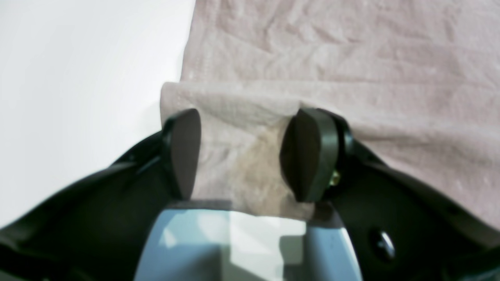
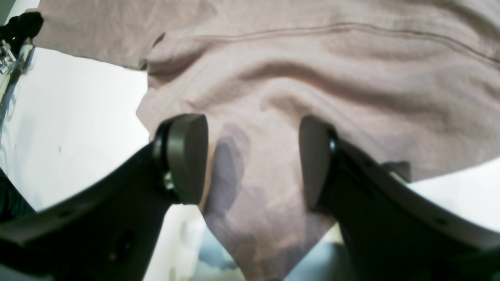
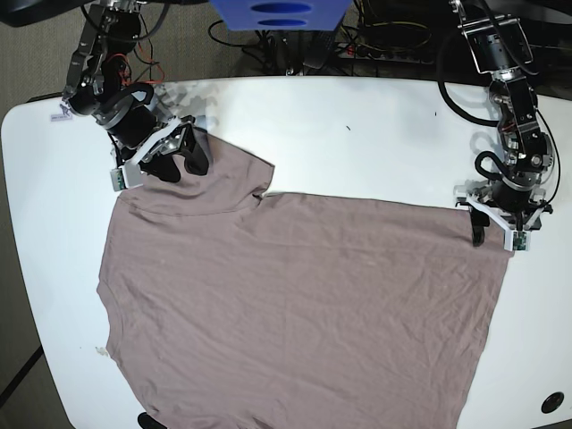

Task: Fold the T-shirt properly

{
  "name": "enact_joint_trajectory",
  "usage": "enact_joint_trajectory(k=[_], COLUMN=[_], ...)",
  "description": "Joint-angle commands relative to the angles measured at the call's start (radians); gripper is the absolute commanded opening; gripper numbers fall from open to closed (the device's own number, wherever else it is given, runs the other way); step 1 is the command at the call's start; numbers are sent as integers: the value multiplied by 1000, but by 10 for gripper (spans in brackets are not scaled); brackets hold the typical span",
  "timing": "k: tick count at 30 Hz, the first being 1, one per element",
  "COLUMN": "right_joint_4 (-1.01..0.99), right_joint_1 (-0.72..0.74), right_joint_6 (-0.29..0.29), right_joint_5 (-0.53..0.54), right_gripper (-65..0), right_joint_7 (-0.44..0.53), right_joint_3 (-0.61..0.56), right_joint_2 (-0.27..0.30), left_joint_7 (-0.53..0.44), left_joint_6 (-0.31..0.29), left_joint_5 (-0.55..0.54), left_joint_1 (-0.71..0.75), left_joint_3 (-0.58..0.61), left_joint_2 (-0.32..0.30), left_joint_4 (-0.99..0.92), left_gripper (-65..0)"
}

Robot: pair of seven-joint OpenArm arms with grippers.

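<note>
The taupe T-shirt (image 3: pixel 295 304) lies spread flat over most of the white table (image 3: pixel 357 134). My left gripper (image 3: pixel 487 228) sits at its far right corner. In the left wrist view a folded hem of the T-shirt (image 1: pixel 332 58) runs between the pads of the left gripper (image 1: pixel 246 117), which stand apart. My right gripper (image 3: pixel 179 152) is at the far left corner, where the cloth is bunched toward it. In the right wrist view a pointed flap of the T-shirt (image 2: pixel 312 58) lies in the mouth of the right gripper (image 2: pixel 252 121), whose pads also stand apart.
A blue object (image 3: pixel 277 13) and tangled cables (image 3: pixel 384 45) sit beyond the table's far edge. A small label (image 3: pixel 61 116) lies at the far left edge. A dark round spot (image 3: pixel 554 402) marks the near right corner. Bare white table (image 1: pixel 78 78) lies left of the hem.
</note>
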Motion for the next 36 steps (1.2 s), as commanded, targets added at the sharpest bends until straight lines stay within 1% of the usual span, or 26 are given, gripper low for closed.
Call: enact_joint_trajectory(k=[1, 4, 6, 9, 10, 13, 16, 19, 24, 28, 32, 36], right_joint_4=[2, -1, -1, -1, 12, 24, 38, 55, 81, 122, 179, 236], right_joint_1=[4, 11, 5, 6, 16, 21, 22, 24, 42, 45, 44, 44], right_joint_6=[-7, -6, -5, -4, -4, -4, -4, -4, -5, -7, -8, -8], right_joint_5=[-22, -21, -20, -22, 18, 53, 101, 133, 145, 145, 145, 145], right_gripper=[-295, -297, -296, -297, -304, -305, -305, -305, -305, -305, -305, -305], right_joint_7=[-34, -43, -77, -85, -57, -101, -149, -177, -184, -184, -186, -186], right_joint_3=[0, 0, 1, 2, -9, -7, -4, 0, 0, 2, 2, 2], right_joint_2=[6, 4, 0, -3, -14, -14, -14, -14, -14, -11, -11, -9], left_joint_7=[32, 36, 37, 52, 27, 34, 47, 64, 92, 92, 93, 93], left_joint_6=[-7, -11, -18, -26, -12, -12, -12, -12, -12, -12, -12, -12], left_joint_5=[16, 16, 12, 14, 4, -3, -2, 0, -3, -3, -3, 1], left_joint_1=[3, 6, 1, 2, 47, 90, 99, 101, 98, 99, 101, 99], left_joint_3=[-7, -11, -11, -13, -4, -12, -24, -44, -87, -98, -142, -187], left_joint_2=[-13, -14, -11, -9, 36, 38, 39, 59, 67, 65, 67, 91], left_joint_4=[15, 20, 19, 24, 4, 13, 51, 77, 99, 116, 157, 192], left_gripper=[-281, -280, -281, -279, -291, -292, -292, -292, -292, -292, -292, -292])
